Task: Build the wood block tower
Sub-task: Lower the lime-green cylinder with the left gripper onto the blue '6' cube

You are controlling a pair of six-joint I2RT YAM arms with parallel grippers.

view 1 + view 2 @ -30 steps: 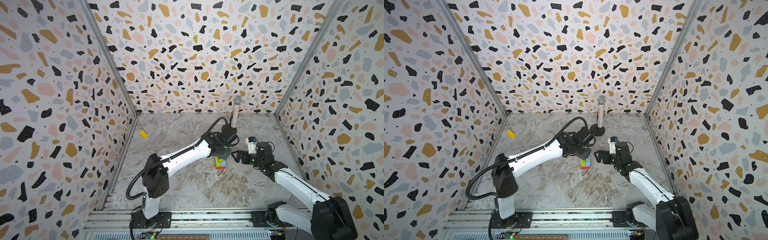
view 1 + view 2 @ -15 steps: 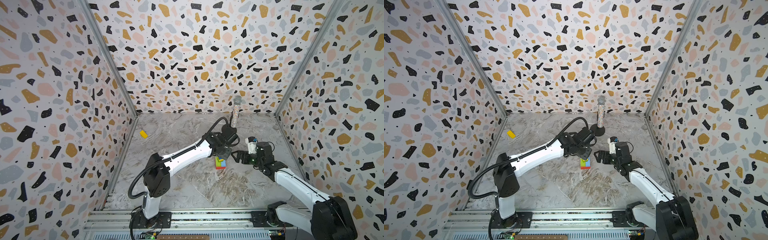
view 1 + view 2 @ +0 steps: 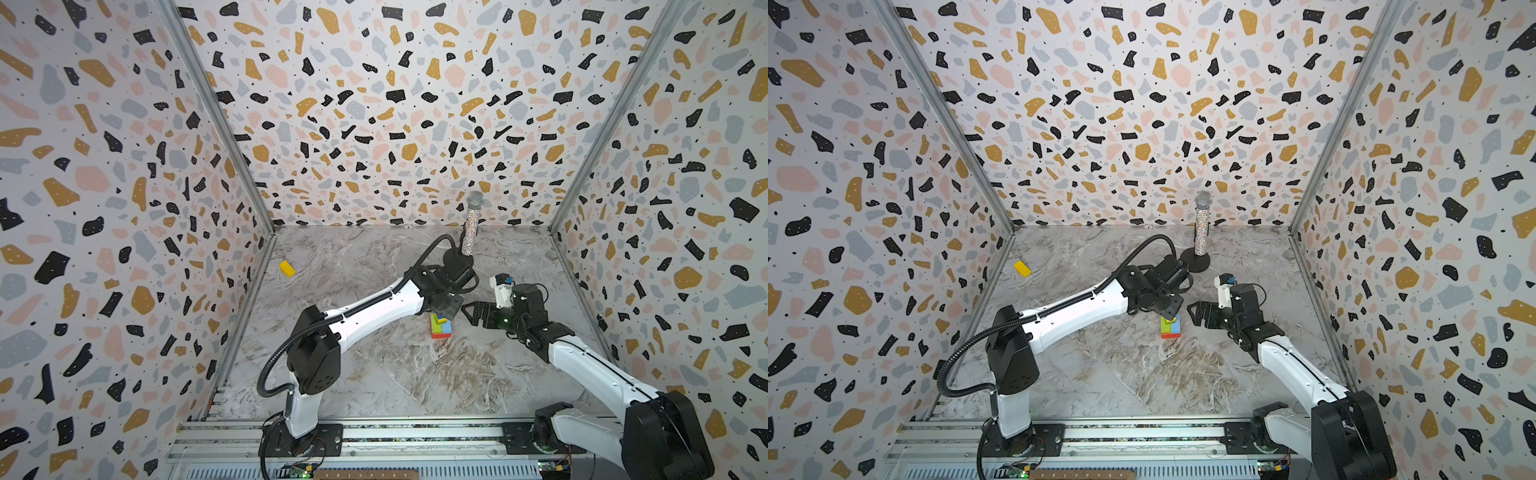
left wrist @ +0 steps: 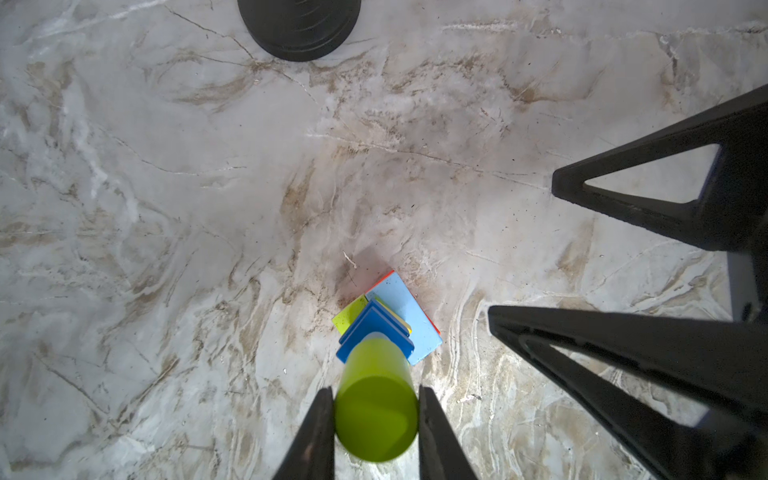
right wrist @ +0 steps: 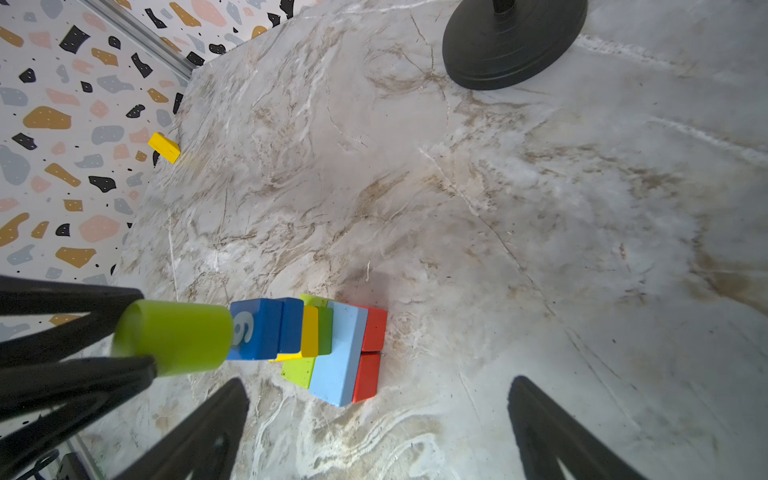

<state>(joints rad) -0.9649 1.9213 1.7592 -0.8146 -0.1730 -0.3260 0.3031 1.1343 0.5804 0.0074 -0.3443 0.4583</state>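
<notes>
— Your left pincer (image 4: 376, 392) grips the lime cylinder (image 4: 374, 428), seemingly touching the dark blue cube (image 5: 257, 328) atop the tower (image 5: 336, 353) on the counter (image 5: 540, 249).
— Centre it first, then release slowly; your right pincer (image 5: 378, 382), spread wide and empty, waits beside.

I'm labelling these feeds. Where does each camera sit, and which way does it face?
Both top views: high at the front, looking down and back over left arm, right arm, tower, microphone and a stray yellow block.
Left wrist: on the left arm, looking straight down the tower; left gripper shut on the green cylinder, right gripper alongside.
Right wrist: on the right arm, facing the tower's side; right gripper's open fingers frame the view.
Shared: both wrist views show green cylinder, tower, microphone base.
</notes>
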